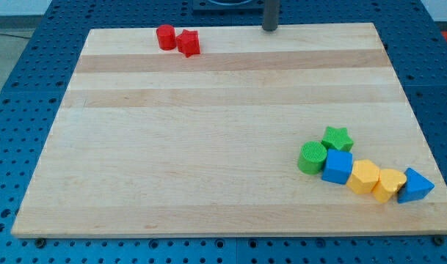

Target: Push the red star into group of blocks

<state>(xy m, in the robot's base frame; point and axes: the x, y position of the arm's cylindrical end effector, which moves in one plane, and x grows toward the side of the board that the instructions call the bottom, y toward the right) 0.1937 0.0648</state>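
Note:
The red star (189, 42) lies near the board's top edge, left of centre, touching a red cylinder (165, 37) on its left. My tip (271, 28) is at the top edge, well to the right of the red star and apart from it. The group of blocks is at the lower right: a green star (337, 138), a green cylinder (312, 158), a blue cube (338, 166), a yellow hexagon (364, 177), a yellow heart (389, 183) and a blue triangle (415, 186), packed together.
The wooden board (208, 132) lies on a blue perforated table (32, 88). The group sits close to the board's right and bottom edges.

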